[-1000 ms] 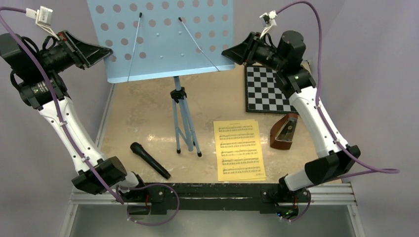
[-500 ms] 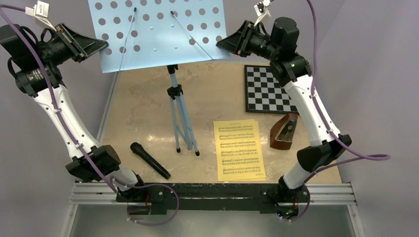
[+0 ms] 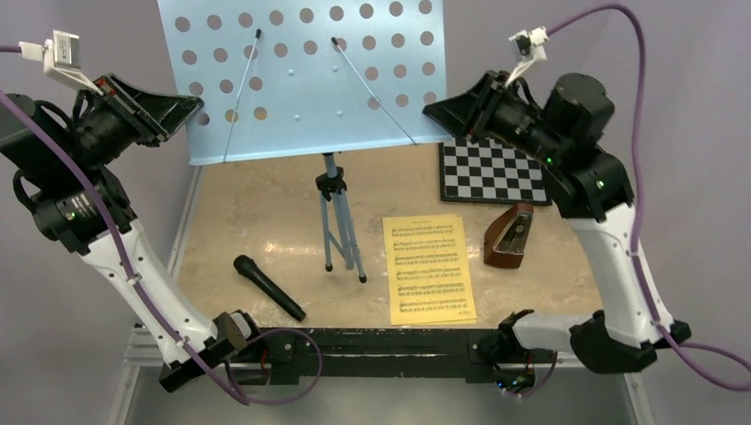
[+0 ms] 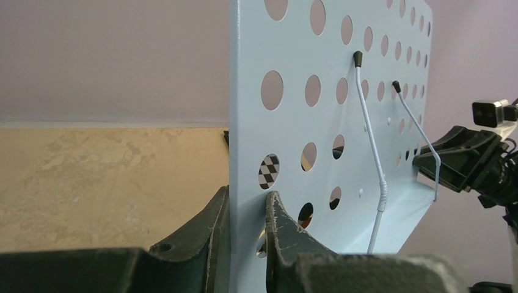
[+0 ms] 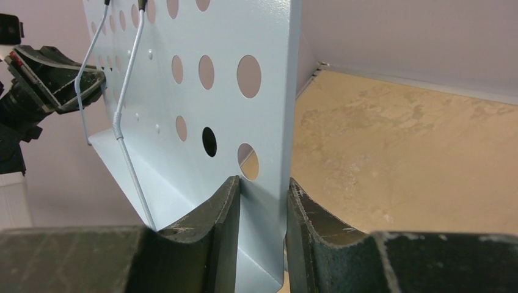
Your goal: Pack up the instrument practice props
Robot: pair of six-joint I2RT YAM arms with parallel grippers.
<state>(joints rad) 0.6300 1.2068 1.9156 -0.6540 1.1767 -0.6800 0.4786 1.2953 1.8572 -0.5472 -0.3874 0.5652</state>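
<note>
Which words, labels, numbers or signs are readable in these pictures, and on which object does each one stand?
No text can be read in any view.
On the yellow sheet-music pages: a heading line and printed notes, too small to read.
On the left arm: a small pale marking on a black joint, blurred.
On the music stand tray: only holes, no writing.
On the metronome: nothing legible.

Your right gripper (image 5: 262, 186) pinches the tray's (image 5: 226, 116) near edge between both fingers. The left gripper (image 5: 61, 76) meets its far edge, with tan table (image 5: 397, 146) beyond.
</note>
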